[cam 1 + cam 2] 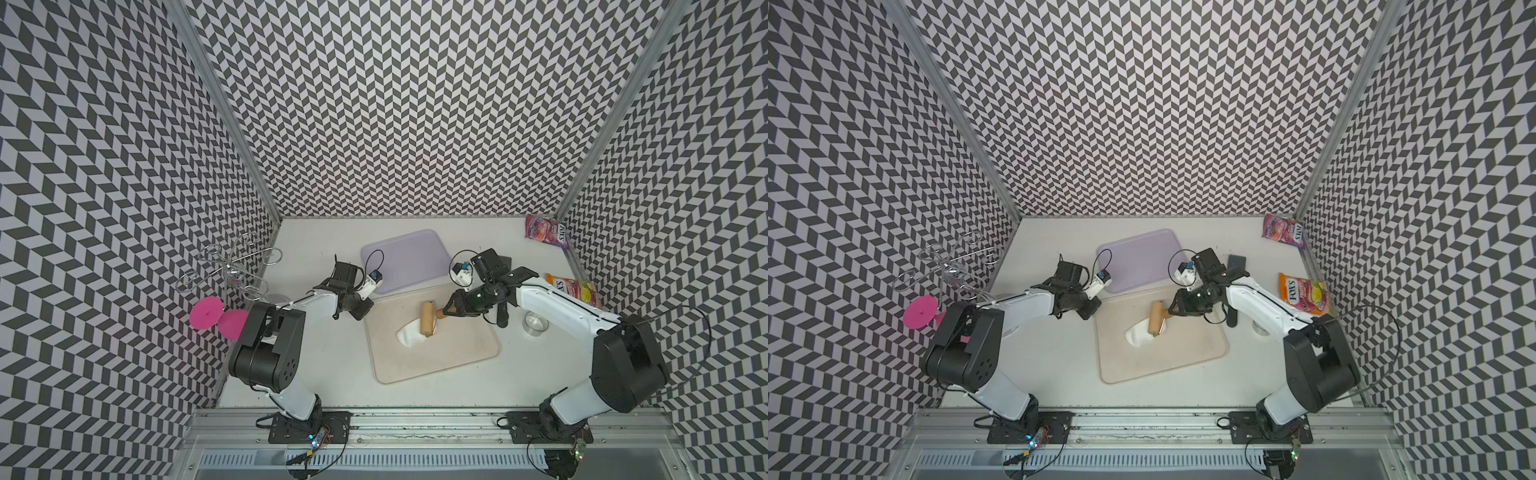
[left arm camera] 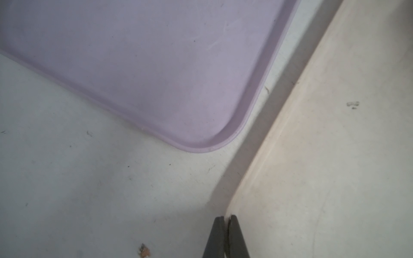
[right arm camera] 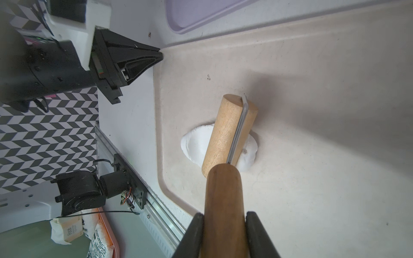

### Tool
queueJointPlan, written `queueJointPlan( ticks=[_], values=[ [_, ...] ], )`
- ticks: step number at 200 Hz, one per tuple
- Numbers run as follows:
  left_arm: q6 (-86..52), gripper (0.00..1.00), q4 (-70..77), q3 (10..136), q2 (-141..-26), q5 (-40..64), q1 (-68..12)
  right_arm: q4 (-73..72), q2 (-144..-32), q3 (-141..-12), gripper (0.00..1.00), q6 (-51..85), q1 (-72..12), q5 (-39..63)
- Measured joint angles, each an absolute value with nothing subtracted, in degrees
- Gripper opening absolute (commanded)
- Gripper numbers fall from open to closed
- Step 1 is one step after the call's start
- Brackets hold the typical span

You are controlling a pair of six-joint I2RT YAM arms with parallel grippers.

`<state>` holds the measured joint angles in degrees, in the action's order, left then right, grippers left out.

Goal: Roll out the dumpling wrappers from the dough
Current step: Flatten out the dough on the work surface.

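Soft white dough (image 3: 194, 145) under wooden roller (image 3: 228, 136), handle (image 3: 223, 196) pinched by right claw (image 3: 224, 214); left claw (image 2: 226, 217) pressed together

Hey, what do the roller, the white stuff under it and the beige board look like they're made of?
The roller: bare matte wood, grain showing on drum and darker handle, joined by a thin grey bar, likely metal. The dough: soft, matte white mass, flattened with an uneven edge. The beige board: probably plastic or silicone, smooth and dull, with a moulded raised rim.
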<state>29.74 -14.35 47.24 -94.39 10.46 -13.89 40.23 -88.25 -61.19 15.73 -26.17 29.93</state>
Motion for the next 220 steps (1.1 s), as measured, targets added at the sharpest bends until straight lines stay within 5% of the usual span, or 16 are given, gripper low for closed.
queueJointPlan(
  ticks=[149,220],
  values=[
    [29.3,0.0,-14.8,47.6,-94.6,10.7,-13.8,42.0,-84.4,-60.0,0.0,18.4,-26.1,24.8],
    [27.2,0.0,-16.1,48.6,-95.0,11.2,-13.9,46.0,-84.3,-63.2,0.0,14.3,-27.4,30.2]
  ],
)
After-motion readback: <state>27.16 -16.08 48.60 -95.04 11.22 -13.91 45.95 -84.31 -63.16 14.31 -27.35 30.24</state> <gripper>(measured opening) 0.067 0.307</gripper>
